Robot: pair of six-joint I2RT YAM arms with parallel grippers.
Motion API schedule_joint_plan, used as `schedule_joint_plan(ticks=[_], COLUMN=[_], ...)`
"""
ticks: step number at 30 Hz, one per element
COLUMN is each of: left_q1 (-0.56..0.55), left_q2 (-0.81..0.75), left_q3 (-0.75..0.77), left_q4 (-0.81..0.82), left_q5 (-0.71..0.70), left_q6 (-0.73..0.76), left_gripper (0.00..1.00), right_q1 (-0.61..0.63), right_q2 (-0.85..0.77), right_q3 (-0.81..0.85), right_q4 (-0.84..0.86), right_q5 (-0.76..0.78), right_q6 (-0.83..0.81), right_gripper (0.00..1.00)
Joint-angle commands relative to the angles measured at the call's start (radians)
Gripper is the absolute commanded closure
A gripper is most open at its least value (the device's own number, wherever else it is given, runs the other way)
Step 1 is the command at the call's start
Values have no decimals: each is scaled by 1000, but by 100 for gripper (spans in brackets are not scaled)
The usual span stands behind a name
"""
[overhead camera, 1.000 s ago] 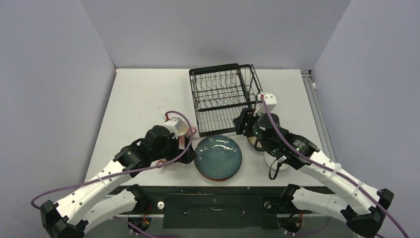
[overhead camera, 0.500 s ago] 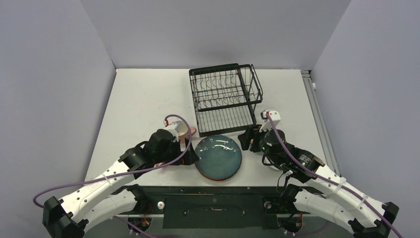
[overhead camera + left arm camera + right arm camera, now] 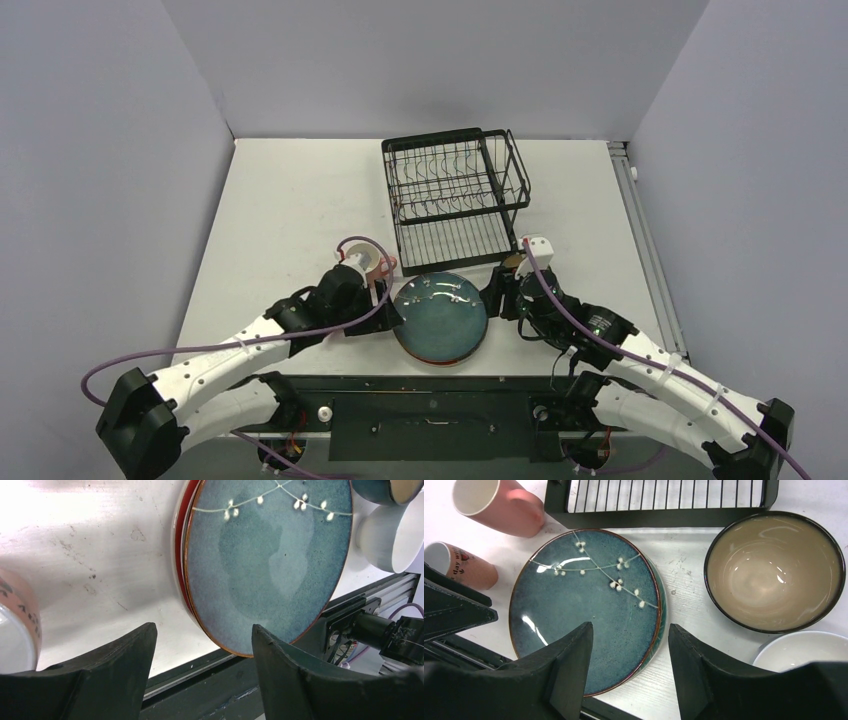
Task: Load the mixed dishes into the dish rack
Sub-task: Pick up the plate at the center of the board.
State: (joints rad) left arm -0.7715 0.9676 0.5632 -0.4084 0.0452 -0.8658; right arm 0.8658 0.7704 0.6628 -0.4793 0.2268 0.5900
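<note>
A dark teal plate [image 3: 440, 317] with a white twig pattern tops a stack near the table's front edge; a red-orange plate's rim [image 3: 178, 540] and a green rim [image 3: 663, 605] show beneath it. My left gripper [image 3: 202, 637] stands open at the stack's left edge, one finger over the rim. At the stack's right edge my right gripper [image 3: 629, 635] is also open, hovering well above the rim. The black wire dish rack [image 3: 455, 195] stands behind, with no dish showing in it. A brown bowl [image 3: 774, 570] and a small white bowl [image 3: 804, 650] sit right of the stack.
A pink mug [image 3: 499, 505] lies by the rack's front left corner, and a patterned mug [image 3: 459, 565] lies just left of the stack. The table's black front rail [image 3: 220, 680] runs right beside the plates. Grey walls enclose the table.
My right arm came back from beside the rack to the stack's right edge. The left gripper came down at the stack's left edge and its jaws narrowed somewhat.
</note>
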Motion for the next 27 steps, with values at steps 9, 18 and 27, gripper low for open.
schedule_joint_plan(ticks=[9,18,27], left_q1=[-2,7,10], left_q2=[129,194,226], left_q3=[-3,3,5], left_q4=[174,203,217], left_q5=[-10,-6,0], left_q6=[-36,-26,-19], left_gripper=[47,67,88], right_q1=[14,13,15], right_q2=[-17,-29,-35], right_q3=[-22,-30,-39], right_q4=[24,6,3], right_q5=[0,8,5], right_q6=[20,20,22], right_gripper=[49,50,51])
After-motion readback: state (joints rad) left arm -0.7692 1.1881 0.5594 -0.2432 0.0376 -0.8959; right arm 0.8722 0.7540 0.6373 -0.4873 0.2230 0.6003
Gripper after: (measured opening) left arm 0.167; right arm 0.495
